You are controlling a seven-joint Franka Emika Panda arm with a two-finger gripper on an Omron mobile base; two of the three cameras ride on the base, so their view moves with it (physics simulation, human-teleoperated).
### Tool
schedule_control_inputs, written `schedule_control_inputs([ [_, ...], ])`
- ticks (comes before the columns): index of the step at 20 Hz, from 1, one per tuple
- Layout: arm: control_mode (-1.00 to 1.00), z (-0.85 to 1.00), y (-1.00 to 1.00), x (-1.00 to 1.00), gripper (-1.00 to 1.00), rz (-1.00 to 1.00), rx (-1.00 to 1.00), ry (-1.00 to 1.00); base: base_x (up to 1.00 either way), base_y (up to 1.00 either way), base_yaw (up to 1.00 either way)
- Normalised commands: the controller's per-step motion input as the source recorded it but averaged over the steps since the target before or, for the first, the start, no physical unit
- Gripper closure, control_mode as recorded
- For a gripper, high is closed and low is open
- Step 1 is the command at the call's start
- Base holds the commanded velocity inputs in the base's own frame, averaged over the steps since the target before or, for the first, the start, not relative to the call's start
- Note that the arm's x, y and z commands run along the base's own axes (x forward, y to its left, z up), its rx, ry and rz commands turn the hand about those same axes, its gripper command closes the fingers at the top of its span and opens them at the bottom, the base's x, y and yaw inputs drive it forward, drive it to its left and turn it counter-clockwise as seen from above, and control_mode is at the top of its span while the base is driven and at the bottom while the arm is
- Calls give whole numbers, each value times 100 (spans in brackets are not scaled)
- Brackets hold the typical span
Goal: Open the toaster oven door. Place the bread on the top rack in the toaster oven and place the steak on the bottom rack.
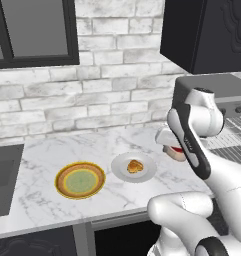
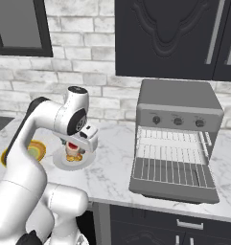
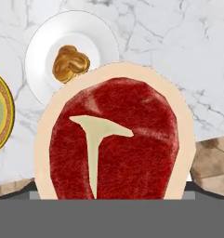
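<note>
Steak (image 3: 114, 142) sits gripped in wide jaws (image 2: 75, 145), arm bent over the counter (image 1: 42, 200).

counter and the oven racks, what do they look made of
Counter: looks like polished white marble, going by the grey veining. Top rack and bottom rack: thin silvery wire grids, probably bare or chromed metal. All rendered, so it's only a look.

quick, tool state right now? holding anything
tool: close over the steak, above the counter; jaws stand wide, and they grip the steak.
</note>
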Motion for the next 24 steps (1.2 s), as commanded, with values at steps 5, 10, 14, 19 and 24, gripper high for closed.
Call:
schedule_control_inputs([
  [5, -100, 11, -62, -17, 100, 0, 0, 0, 0, 0, 0],
  [10, -100, 8, -65, -18, 100, -2, -1, 0, 0, 0, 0],
  [14, -100, 1, -66, -7, 100, 0, -4, 0, 0, 0, 0],
  [19, -100, -4, -71, 2, 100, -7, -11, -2, 0, 0, 0],
  [24, -100, -1, -68, 12, 100, -3, -7, 0, 0, 0, 0],
])
